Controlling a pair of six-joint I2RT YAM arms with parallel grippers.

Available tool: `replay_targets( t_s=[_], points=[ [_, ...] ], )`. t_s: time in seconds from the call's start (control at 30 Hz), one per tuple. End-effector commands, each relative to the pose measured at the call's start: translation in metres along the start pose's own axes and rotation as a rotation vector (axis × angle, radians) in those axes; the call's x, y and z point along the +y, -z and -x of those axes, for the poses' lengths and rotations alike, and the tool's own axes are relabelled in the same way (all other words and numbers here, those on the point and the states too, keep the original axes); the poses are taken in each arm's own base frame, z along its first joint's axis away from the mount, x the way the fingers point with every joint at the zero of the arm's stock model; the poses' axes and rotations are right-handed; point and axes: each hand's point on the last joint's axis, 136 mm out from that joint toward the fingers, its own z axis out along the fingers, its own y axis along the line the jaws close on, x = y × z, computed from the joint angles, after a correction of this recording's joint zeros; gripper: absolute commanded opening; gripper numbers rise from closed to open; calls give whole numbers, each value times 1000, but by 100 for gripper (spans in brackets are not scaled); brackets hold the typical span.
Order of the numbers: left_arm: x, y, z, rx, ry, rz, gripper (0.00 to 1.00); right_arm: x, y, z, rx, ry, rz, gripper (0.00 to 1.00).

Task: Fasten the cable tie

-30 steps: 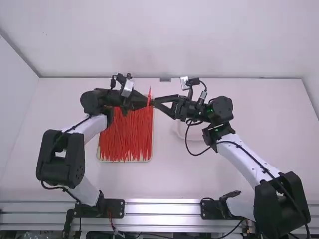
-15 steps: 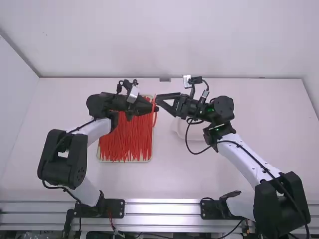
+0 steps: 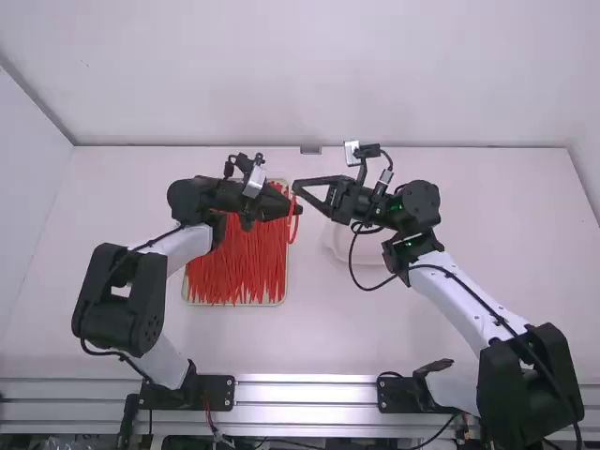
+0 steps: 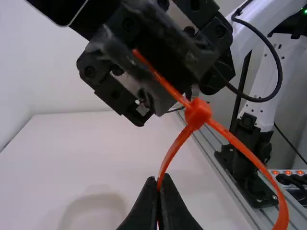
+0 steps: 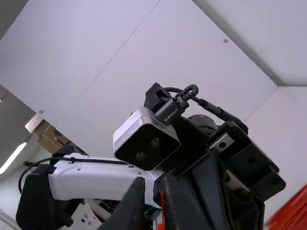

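You have a left tool (image 3: pixel 296 208) and a right tool (image 3: pixel 296 186), one looped cable tie (image 4: pixel 196 112), and one tray (image 3: pixel 234 302) of spare ties (image 3: pixel 239 262), too many to count.

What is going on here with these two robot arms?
The left arm holds one red cable tie in the air beside a pile of red ties on the table. The left gripper pinches the strap, and the right gripper is closing on the tail. The tail appears threaded through the head, leaving a wide loop not yet pulled tight.

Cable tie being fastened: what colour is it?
The cable tie is orange-red, clearest in the left wrist view.
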Motion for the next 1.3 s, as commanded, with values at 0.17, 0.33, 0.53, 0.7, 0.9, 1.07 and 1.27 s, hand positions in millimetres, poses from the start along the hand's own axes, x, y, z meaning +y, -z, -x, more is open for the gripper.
replay_targets(
  t_s=[0.17, 0.33, 0.53, 0.7, 0.9, 1.07, 1.27],
  points=[
    [-7, -1, 9, -1, -43, -1, 1, 10, -3, 7, -3, 29, 22, 0],
    [-7, -1, 9, -2, -41, -2, 1, 10, -2, 7, -3, 29, 22, 0],
    [-7, -1, 9, -1, -33, -2, 1, 10, -2, 8, -5, 30, 21, 0],
    [-9, -1, 3, -1, -20, -2, 1, 10, -2, 10, -14, 35, 21, 0],
    [-13, -1, -9, -1, -5, -2, 1, 12, -2, 14, -36, 36, 25, 0],
    [-16, -1, -18, -1, -5, -1, 1, 15, -1, 17, -47, 52, 31, 0],
    [-19, -1, -24, -1, 19, -1, 1, 14, 8, 28, -75, 51, 26, 0]
  ],
)
